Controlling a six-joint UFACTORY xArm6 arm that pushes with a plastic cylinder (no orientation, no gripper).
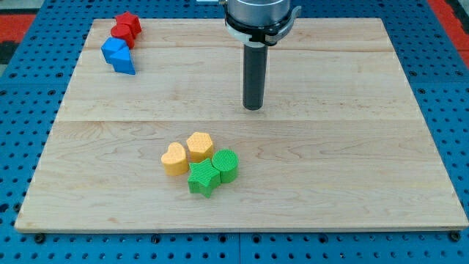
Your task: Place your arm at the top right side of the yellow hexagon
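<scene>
The yellow hexagon lies near the middle of the wooden board, low in the view. A yellow heart touches it on its left. A green round block and a green star sit right below it, all in one tight cluster. My tip rests on the board above and to the right of the yellow hexagon, a clear gap away from it and touching no block.
Two red blocks, one a star and one below it, sit at the board's top left. Two blue blocks lie just below them. Blue pegboard surrounds the board.
</scene>
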